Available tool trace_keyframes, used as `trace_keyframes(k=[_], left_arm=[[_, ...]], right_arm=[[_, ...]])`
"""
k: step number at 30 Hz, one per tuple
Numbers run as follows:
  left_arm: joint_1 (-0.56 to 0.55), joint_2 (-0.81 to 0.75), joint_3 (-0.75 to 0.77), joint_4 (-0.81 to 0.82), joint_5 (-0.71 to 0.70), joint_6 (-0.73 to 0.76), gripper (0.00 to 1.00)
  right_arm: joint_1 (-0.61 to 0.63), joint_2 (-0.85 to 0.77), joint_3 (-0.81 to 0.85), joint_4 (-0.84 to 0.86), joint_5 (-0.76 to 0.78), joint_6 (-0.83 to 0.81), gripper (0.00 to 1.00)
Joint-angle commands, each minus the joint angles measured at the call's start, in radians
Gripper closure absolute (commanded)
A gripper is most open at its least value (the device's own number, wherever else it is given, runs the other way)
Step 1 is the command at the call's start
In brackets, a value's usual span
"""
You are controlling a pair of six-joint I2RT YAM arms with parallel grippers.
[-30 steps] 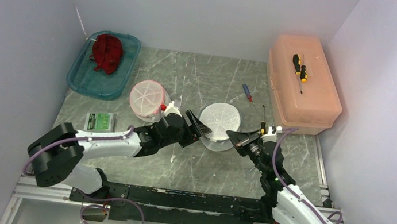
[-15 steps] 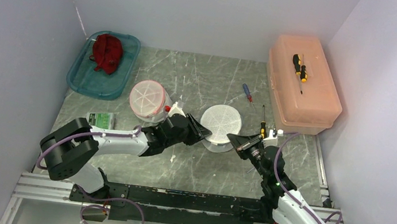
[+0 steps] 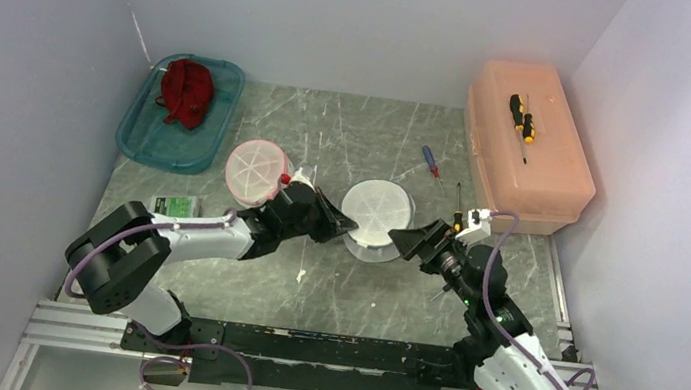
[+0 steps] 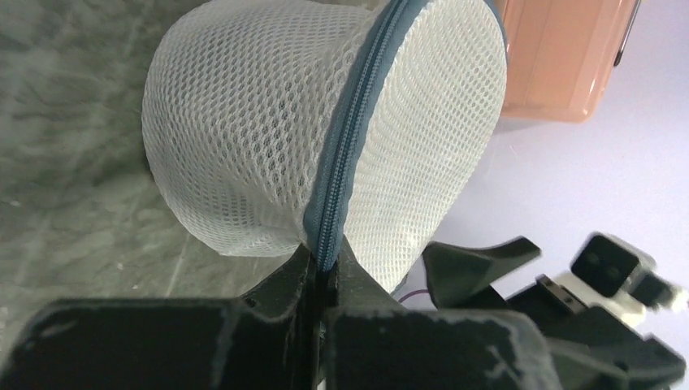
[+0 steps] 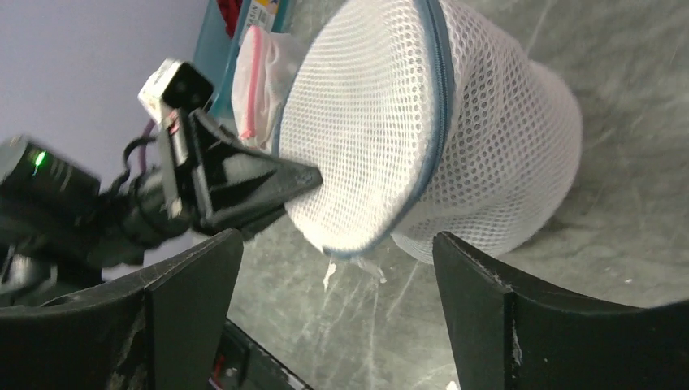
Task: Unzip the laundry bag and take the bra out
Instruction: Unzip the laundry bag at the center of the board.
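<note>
The white mesh laundry bag (image 3: 377, 214) stands on the table between both arms, slightly tipped. Its blue-grey zipper (image 4: 351, 134) runs round the lid edge and looks closed. My left gripper (image 3: 350, 224) is shut on the zipper seam at the bag's left side, and the pinch shows in the left wrist view (image 4: 325, 262). My right gripper (image 3: 413, 237) stands open just right of the bag, its fingers (image 5: 191, 284) wide apart and touching nothing. A short white tag (image 5: 329, 275) hangs under the bag's rim (image 5: 357, 248). The bra is hidden.
A pink-rimmed mesh bag (image 3: 257, 171) stands left of the white one. A teal tray (image 3: 142, 138) at the back left holds a red garment (image 3: 186, 91). A peach toolbox (image 3: 532, 164) carries two screwdrivers (image 3: 523, 118). Two more screwdrivers (image 3: 432, 161) and a green box (image 3: 176, 208) lie on the table.
My left gripper reached the bag and shut on its zipper seam. My right gripper opened and let go of the bag's right edge. The bag shifted a little to the left.
</note>
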Motion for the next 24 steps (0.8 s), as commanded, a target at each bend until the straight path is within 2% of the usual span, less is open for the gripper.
trace_keyframes(k=[1, 4, 9, 12, 14, 16, 20, 24], left_arm=[[0.119, -0.035, 0.049, -0.046, 0.245, 0.023, 0.97], [0.180, -0.040, 0.086, -0.117, 0.356, 0.028, 0.97], [0.252, -0.012, 0.297, -0.530, 0.434, 0.106, 0.97], [0.282, 0.012, 0.387, -0.669, 0.456, 0.112, 0.97], [0.294, 0.023, 0.396, -0.663, 0.496, 0.088, 0.97], [0.299, 0.031, 0.392, -0.631, 0.524, 0.062, 0.97], [0.300, 0.059, 0.398, -0.608, 0.558, 0.059, 0.97], [0.300, 0.057, 0.338, -0.486, 0.588, 0.015, 0.97]], right_arm=[[0.006, -0.099, 0.096, -0.175, -0.020, -0.288, 0.08], [0.007, -0.146, 0.089, -0.206, -0.026, -0.354, 0.08], [0.008, -0.139, 0.029, -0.111, -0.047, -0.298, 0.09], [0.008, -0.116, 0.031, -0.014, -0.183, -0.321, 0.09], [0.011, -0.054, 0.059, 0.014, -0.273, -0.361, 0.12], [0.025, -0.003, 0.076, 0.048, -0.291, -0.387, 0.17], [0.054, 0.026, 0.077, 0.131, -0.274, -0.387, 0.18], [0.070, 0.077, 0.079, 0.201, -0.233, -0.351, 0.19]])
